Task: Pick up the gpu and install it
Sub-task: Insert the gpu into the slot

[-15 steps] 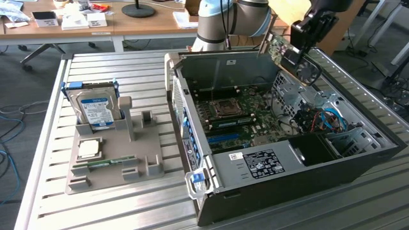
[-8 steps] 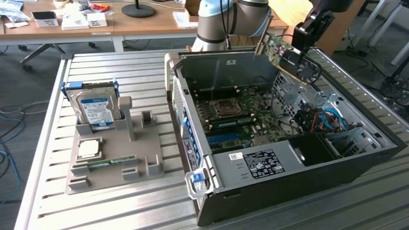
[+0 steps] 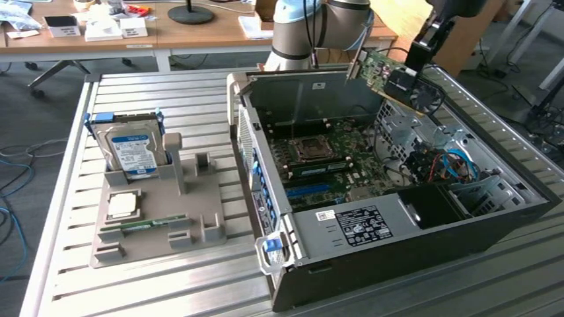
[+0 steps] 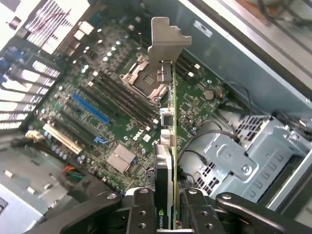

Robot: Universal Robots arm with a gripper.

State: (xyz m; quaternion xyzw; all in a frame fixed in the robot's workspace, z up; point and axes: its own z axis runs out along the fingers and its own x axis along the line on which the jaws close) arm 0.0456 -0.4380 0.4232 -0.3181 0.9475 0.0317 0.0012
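While my claw [image 4: 168,217] clenches the gpu [image 3: 386,71] by its edge, I see the card hanging tilted above the open computer case [image 3: 423,254], over the motherboard [image 3: 348,162].

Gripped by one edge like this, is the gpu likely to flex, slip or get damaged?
The gpu is probably stiff: it hangs tilted from the end effector without sagging. Its fan on one face may make it lopsided, so it could twist in the pinch. Its bare circuitry looks fragile if knocked against the computer case.
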